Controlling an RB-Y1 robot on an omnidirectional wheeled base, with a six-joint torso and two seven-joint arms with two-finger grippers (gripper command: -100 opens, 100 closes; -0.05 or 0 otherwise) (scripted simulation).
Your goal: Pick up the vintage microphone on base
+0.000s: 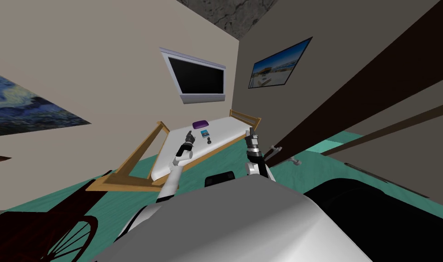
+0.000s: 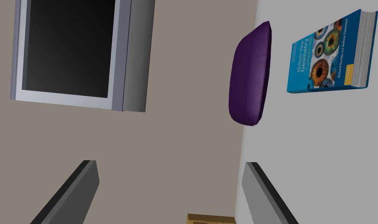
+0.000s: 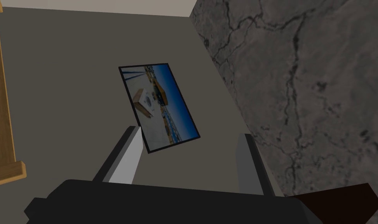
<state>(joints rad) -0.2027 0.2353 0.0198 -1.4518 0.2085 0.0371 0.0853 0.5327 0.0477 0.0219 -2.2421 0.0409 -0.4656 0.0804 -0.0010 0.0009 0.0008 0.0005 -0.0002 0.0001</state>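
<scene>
Left end effector point(image 1: 189, 134) open; one microphone point(image 1: 209, 141), one book point(image 2: 328, 52).

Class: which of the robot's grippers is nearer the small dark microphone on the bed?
Left. The left gripper is over the white bed, still well short of the microphone; the right gripper is farther off, out in front of the bed.

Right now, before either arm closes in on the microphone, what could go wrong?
1. The open left tool faces the purple pillow and blue book, not the microphone; advancing on this line could nudge the book instead.
2. The microphone is small and stands on the white mattress; a sideways brush might tip it.
</scene>
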